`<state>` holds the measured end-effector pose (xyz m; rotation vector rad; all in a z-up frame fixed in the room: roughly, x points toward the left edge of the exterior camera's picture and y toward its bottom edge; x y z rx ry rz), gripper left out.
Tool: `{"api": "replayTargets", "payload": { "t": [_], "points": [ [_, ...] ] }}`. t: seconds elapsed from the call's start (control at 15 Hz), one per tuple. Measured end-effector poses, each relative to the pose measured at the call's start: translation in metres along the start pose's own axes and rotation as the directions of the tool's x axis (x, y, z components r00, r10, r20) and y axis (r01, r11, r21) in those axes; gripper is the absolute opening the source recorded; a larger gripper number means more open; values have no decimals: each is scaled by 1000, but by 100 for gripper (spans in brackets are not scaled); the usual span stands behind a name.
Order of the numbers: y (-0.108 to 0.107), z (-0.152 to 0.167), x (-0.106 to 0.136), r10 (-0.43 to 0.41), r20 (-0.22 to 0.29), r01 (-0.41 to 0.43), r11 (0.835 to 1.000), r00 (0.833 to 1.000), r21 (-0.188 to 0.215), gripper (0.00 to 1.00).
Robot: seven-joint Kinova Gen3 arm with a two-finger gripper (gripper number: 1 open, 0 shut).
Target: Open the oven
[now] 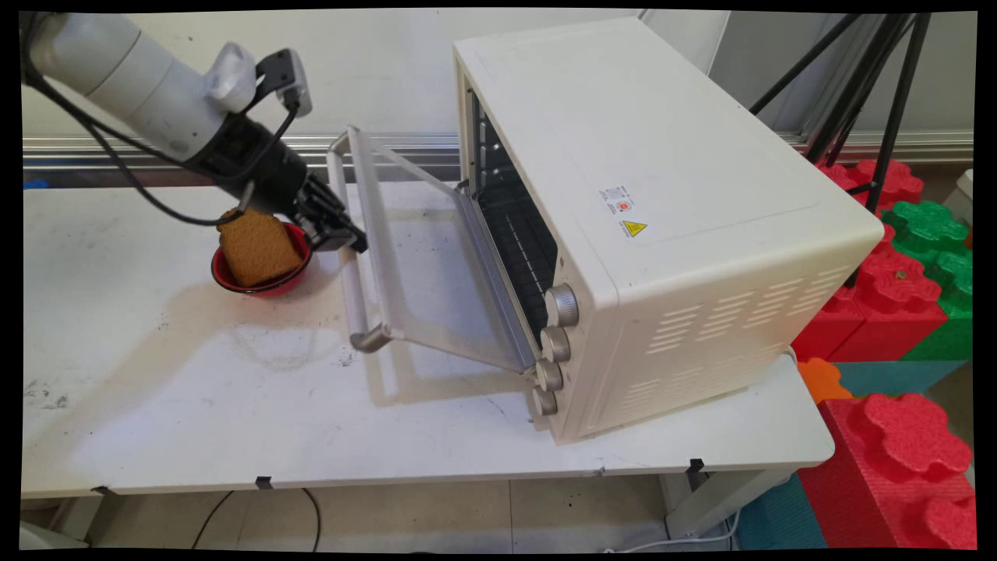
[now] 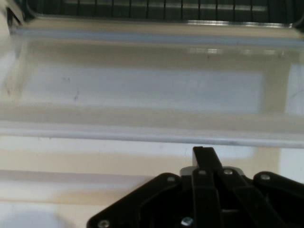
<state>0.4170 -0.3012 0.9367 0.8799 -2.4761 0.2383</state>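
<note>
We saw the gripper (image 1: pixel 354 240) pressed against the handle (image 1: pixel 352 257) of the oven door (image 1: pixel 424 257), its fingers (image 2: pixel 205 156) drawn together with no gap between them and nothing held. The door hung partly lowered, sloping up from its hinge at the toaster oven (image 1: pixel 662 218) toward the left, and the handle's long axis ran from the far side of the table (image 1: pixel 195 405) toward the near side. Just left of the gripper sat a red bowl (image 1: pixel 234 282) holding a slice of brown bread (image 1: pixel 258 248). The main view alone showed the bowl, the oven's knobs (image 1: pixel 551 343) and the red and green foam blocks (image 1: pixel 903 273) on the right; the hand view alone looked through the door glass (image 2: pixel 142 90) up to the rack (image 2: pixel 156 9) at its top edge.
</note>
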Motion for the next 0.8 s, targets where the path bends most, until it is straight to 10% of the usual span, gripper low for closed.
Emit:
{"api": "replayTargets", "payload": {
  "t": [0.8],
  "points": [
    [1,23,-50,4,58,-4,1000,998,3,0]
  ]
}}
